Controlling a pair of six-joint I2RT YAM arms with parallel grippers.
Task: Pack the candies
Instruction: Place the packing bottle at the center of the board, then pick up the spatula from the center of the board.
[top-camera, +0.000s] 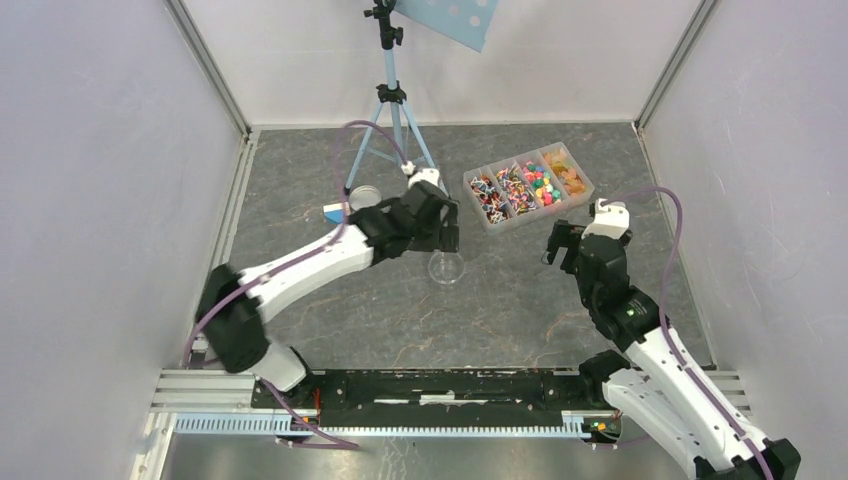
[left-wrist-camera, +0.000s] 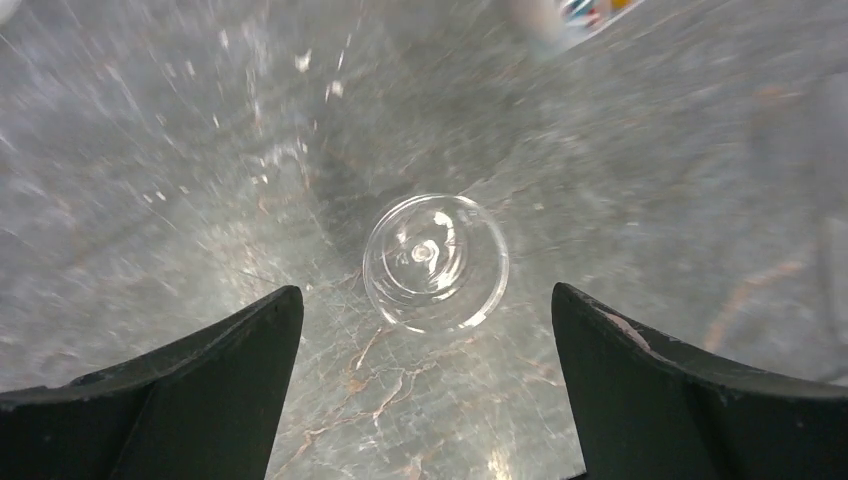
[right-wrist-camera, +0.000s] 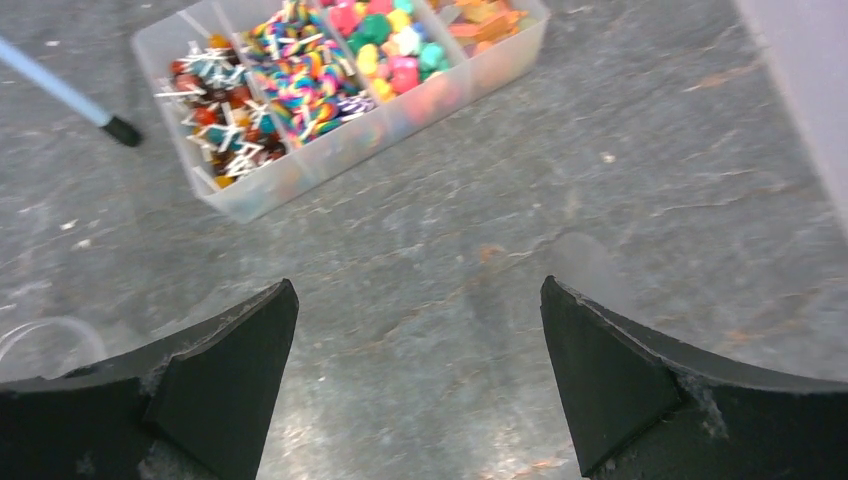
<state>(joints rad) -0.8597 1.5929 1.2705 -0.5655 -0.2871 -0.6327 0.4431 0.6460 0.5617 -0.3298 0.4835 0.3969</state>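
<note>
Both grippers have fingers wide apart, holding nothing. The left wrist view shows the clear cup (left-wrist-camera: 436, 262) just ahead of the left gripper (left-wrist-camera: 425, 292), between its fingers; this arm reaches out, pointing down. The candies (right-wrist-camera: 300, 75) lie in a divided box (right-wrist-camera: 300, 165), ahead-left of the right gripper (right-wrist-camera: 417, 283), whose arm is bent.

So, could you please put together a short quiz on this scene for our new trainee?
1. True or false: the left gripper is shut on the clear round jar.
2. How many compartments of multicoloured candies does the clear plastic divided box have? A: two. B: four. C: six.
3. Fill in the blank: the right gripper is ___ and has nothing between its fingers.

Key:
1. False. Its jaws stand open above the jar, which it is not gripping.
2. B.
3. Open.
</note>
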